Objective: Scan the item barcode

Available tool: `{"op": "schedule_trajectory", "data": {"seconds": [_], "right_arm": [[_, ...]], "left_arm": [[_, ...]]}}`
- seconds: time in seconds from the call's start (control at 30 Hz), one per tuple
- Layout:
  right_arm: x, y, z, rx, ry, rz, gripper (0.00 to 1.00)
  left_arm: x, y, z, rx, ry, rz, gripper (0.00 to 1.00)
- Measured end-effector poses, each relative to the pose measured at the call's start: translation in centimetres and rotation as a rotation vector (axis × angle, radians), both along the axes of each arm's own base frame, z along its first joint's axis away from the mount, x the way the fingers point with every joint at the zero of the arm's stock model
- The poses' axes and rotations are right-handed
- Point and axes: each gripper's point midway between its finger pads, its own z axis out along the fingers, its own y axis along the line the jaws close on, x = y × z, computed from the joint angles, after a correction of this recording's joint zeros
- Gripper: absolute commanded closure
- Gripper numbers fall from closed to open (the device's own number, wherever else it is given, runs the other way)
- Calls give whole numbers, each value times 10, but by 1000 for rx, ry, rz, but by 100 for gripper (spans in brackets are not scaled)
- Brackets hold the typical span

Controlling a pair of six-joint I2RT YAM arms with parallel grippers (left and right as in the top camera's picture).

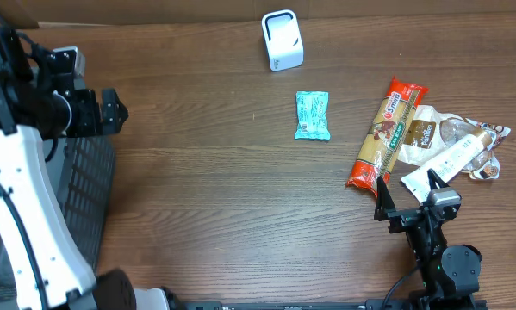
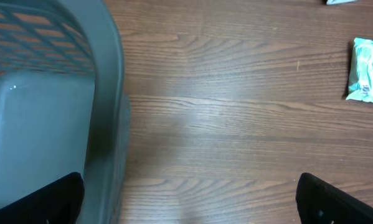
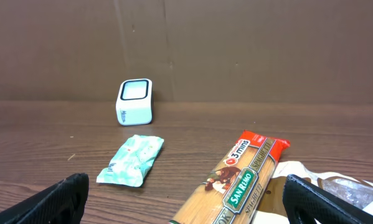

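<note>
A white barcode scanner [image 1: 282, 40] [image 3: 135, 101] stands at the back of the wooden table. A teal packet [image 1: 312, 115] [image 3: 131, 160] [image 2: 368, 78] lies flat near the middle. To its right lies a long San Remo spaghetti pack [image 1: 387, 133] [image 3: 242, 180]. My right gripper [image 1: 408, 196] [image 3: 192, 202] hovers open just in front of the spaghetti's near end, holding nothing. At the far left my left gripper [image 1: 120, 112] [image 2: 189, 205] is open and empty beside the grey basket [image 1: 90, 185] [image 2: 49, 112].
A brown-and-white bag [image 1: 425, 131] and a white tube [image 1: 454, 158] lie against the spaghetti's right side, with more wrappers beyond. The basket's rim sits close to my left finger [image 2: 43, 202]. Bare wood stretches between basket and teal packet.
</note>
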Motion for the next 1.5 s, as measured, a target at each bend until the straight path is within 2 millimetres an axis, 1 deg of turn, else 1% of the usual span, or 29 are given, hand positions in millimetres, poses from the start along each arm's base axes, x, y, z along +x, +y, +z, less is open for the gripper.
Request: {"op": "schedule_trajectory", "data": {"seconds": [0.1, 0.17, 0.23, 0.3, 0.37, 0.5, 0.63, 0.67, 0.7, 0.77, 0.83, 0.93, 1.1, 1.27, 1.4, 1.5], "right_arm": [[0, 0, 0, 0, 0, 0, 0], [0, 0, 0, 0, 1, 0, 0], [0, 0, 0, 0, 1, 0, 0], [0, 0, 0, 1, 1, 0, 0], [0, 0, 0, 1, 1, 0, 0], [0, 0, 0, 0, 0, 0, 0], [0, 0, 0, 0, 2, 0, 0], [0, 0, 0, 0, 0, 0, 0], [0, 0, 0, 1, 1, 0, 0], [0, 0, 0, 1, 1, 0, 0], [0, 0, 0, 1, 1, 0, 0], [0, 0, 0, 1, 1, 0, 0], [0, 0, 0, 0, 2, 0, 0], [0, 0, 0, 1, 1, 0, 0], [0, 0, 0, 1, 1, 0, 0], [0, 0, 0, 1, 1, 0, 0]], "left_arm": [[-16, -8, 0, 19, -55, -7, 1], [-34, -19, -6, 29, -82, -22, 0], [-57, -33, -19, 30, -82, -42, 1], [-84, -45, -39, 38, -70, -58, 0], [-97, -49, -54, 62, -101, -67, 0], [-90, -57, -64, 134, -314, -108, 0], [-79, -72, -62, 193, -617, -165, 0], [-79, -74, -63, 197, -646, -171, 1], [-75, -75, -60, 211, -728, -176, 0], [-73, -78, -62, 227, -831, -185, 0], [-71, -81, -68, 241, -921, -194, 0], [-71, -83, -81, 262, -1010, -205, 1], [-75, -86, -104, 309, -1073, -236, 1], [-77, -87, -123, 358, -1077, -268, 0], [-77, -86, -140, 379, -1046, -288, 0], [-77, -86, -142, 378, -1045, -287, 0]]}}
